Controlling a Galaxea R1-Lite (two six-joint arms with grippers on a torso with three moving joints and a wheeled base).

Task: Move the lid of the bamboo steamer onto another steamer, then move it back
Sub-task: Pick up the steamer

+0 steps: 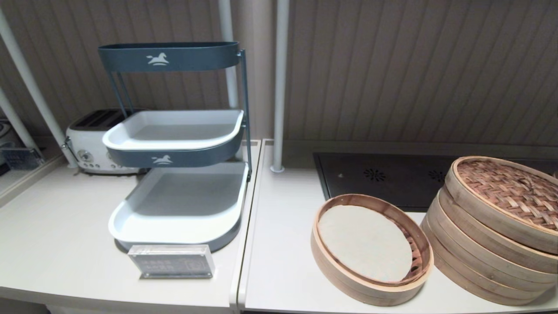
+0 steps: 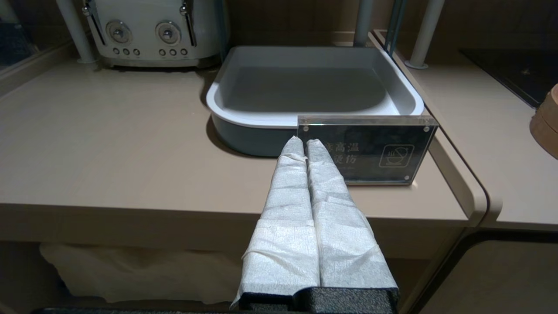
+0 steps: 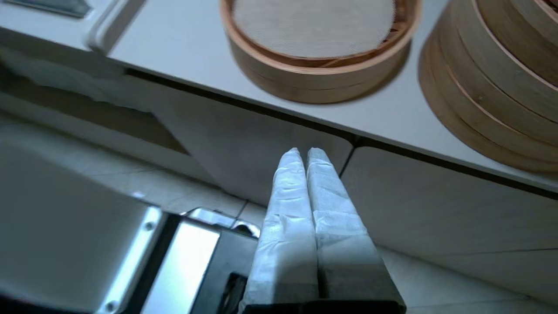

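Note:
The bamboo steamer lid, reddish-brown woven top in a pale hoop, lies tilted on top of the taller stacked steamer at the right edge of the counter. To its left the low steamer stands uncovered, its pale round liner showing. Neither arm shows in the head view. My left gripper is shut and empty, hanging before the counter's front edge by an acrylic sign. My right gripper is shut and empty, below the counter edge in front of the low steamer and the stack.
A three-tier blue and white rack stands on the left counter, with the acrylic sign in front and a white toaster behind. A black hob lies behind the steamers. A white pole rises mid-counter.

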